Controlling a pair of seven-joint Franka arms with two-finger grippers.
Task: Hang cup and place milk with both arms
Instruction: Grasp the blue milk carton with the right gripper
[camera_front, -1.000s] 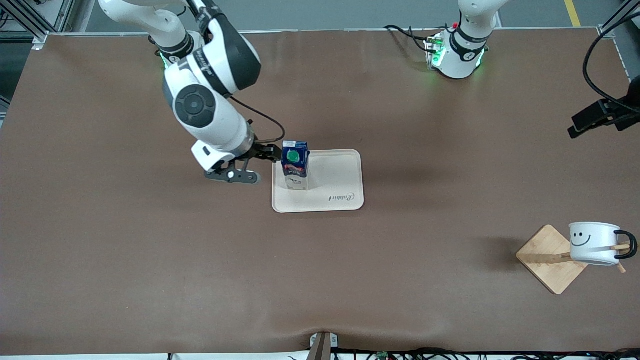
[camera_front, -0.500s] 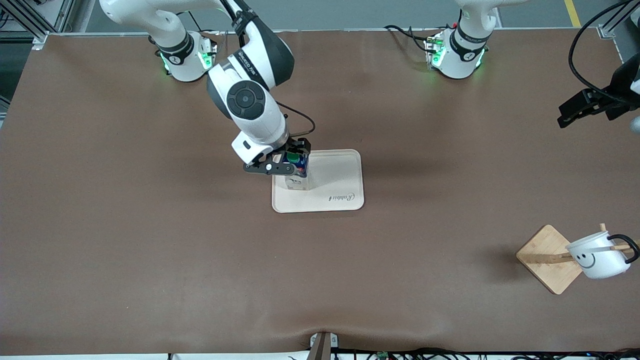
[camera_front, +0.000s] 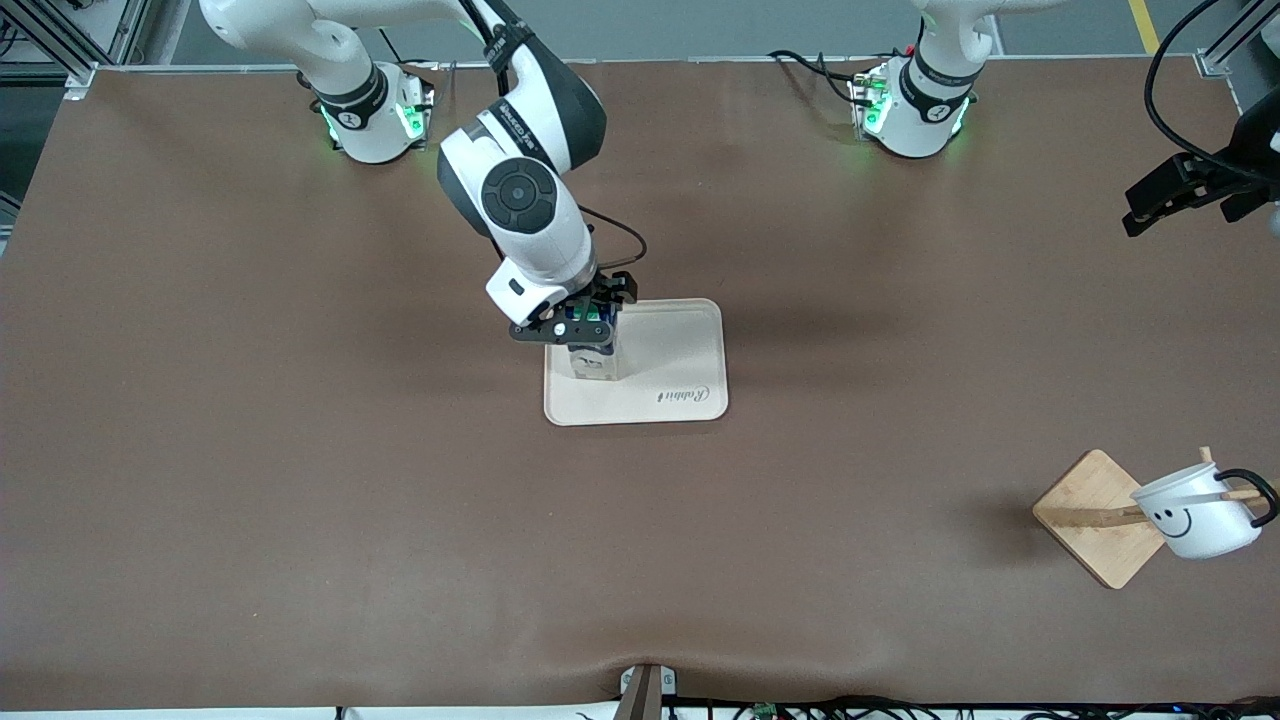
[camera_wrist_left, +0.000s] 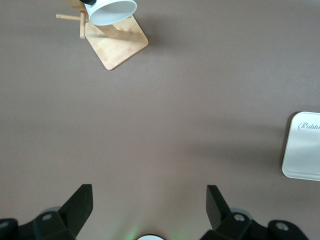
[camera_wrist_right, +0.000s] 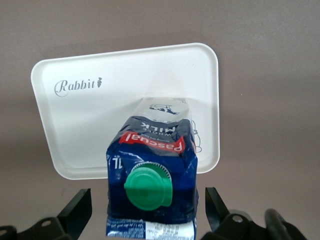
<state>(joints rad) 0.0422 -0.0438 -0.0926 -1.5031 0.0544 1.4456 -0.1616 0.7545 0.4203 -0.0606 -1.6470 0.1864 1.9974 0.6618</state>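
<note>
While one milk (camera_front: 592, 350) stands on tray (camera_front: 680, 350), one cup (camera_front: 1195, 512) hangs.

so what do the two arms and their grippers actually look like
Both arms are white jointed tubes with dark grey joint bands and round grey caps; small lettering runs along the right arm's dark segment. Their bases glow green. The right gripper and left gripper are black with two flat fingers, and thin black cables loop to each wrist.
</note>
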